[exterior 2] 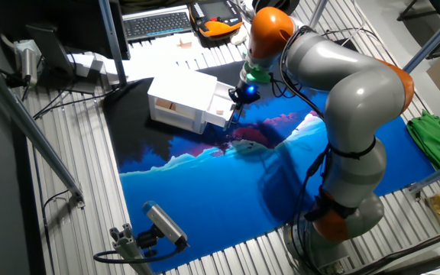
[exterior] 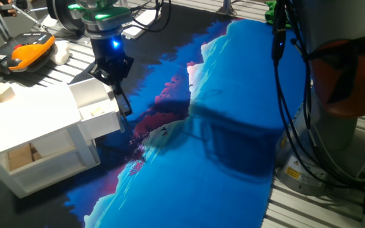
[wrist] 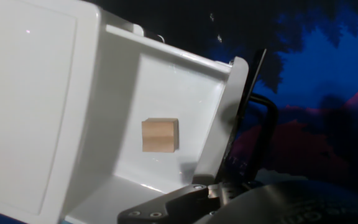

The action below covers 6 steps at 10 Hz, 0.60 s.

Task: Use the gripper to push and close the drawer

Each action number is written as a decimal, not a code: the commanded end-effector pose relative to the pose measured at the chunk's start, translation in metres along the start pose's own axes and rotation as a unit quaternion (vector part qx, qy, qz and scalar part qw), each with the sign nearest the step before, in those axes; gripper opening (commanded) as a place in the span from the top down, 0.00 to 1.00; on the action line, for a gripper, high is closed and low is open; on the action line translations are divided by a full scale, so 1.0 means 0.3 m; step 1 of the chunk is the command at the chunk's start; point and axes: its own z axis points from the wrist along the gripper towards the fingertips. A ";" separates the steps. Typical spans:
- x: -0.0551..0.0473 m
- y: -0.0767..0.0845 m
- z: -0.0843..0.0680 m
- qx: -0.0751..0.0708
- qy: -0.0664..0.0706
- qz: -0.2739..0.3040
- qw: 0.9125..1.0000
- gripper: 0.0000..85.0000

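Blue and black patterned cloth [exterior: 233, 126] covers a ribbed metal worktop [exterior 2: 75, 229]. At the left of one fixed view sits one small white cabinet [exterior: 24, 120], with one wooden block [exterior: 3, 93] on the worktop behind it and more blocks, too dim to count, in its lower shelf compartment [exterior: 24, 158]. One white drawer [exterior: 95, 104] juts partly out of the cabinet's front, directly below and just left of the tool [exterior: 120, 95]. One black tool with a blue light and green ring reaches down at the drawer's front; its fingers are together. In the hand view, one wooden cube [wrist: 160, 135] lies on the drawer floor, left of one black bar handle [wrist: 263, 134]. Farther right stands one grey-and-orange robot base [exterior: 347, 69].
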 end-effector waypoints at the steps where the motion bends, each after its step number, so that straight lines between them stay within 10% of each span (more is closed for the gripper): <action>1: 0.001 0.004 -0.005 -0.001 0.001 0.002 1.000 1.00; 6: 0.008 0.039 -0.021 -0.010 0.005 0.015 1.000 1.00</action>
